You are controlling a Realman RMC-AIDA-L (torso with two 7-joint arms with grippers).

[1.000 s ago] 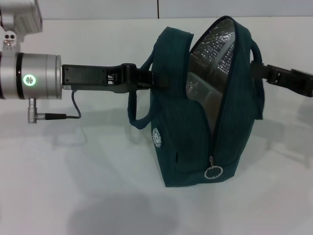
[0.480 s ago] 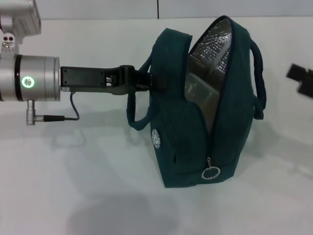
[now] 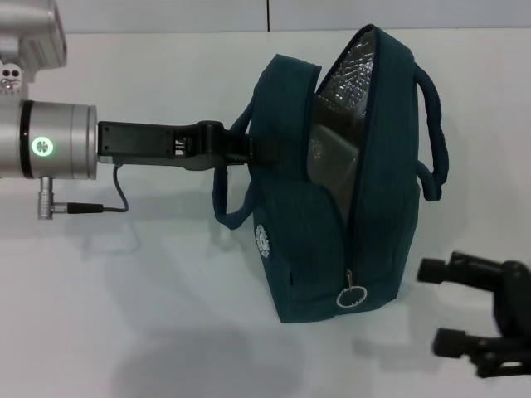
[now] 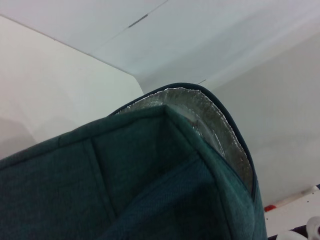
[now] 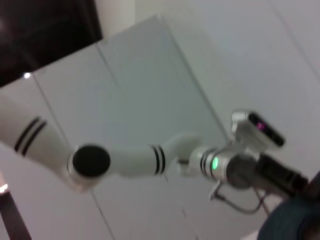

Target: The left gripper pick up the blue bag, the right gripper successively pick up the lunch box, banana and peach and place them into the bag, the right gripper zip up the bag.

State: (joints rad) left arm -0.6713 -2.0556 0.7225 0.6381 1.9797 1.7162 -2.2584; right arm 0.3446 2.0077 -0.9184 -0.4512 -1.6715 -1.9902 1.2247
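Left hand [image 3: 253,148] is clamped on the blue bag [image 3: 332,240], propping it upright and unzipped on the desk [image 3: 124,315]. Right hand [image 3: 452,305] hangs released beside it; zipping looks next, which means reaching the ring pull [image 3: 353,297].

The right gripper [image 3: 431,305] has left its place high beside the bag's [image 3: 332,249] right handle [image 3: 433,133], where its black arm reached in from the right edge a second ago. It now sits low at the bottom right of the head view, just right of the bag's base, its two fingers [image 3: 433,269] pointing left with a clear gap between them. The bag has shifted slightly left and leans a little differently; its ring pull [image 3: 352,297] sits lower and further left. The left gripper [image 3: 249,148] and its silver wrist [image 3: 58,141] have also slid slightly left.
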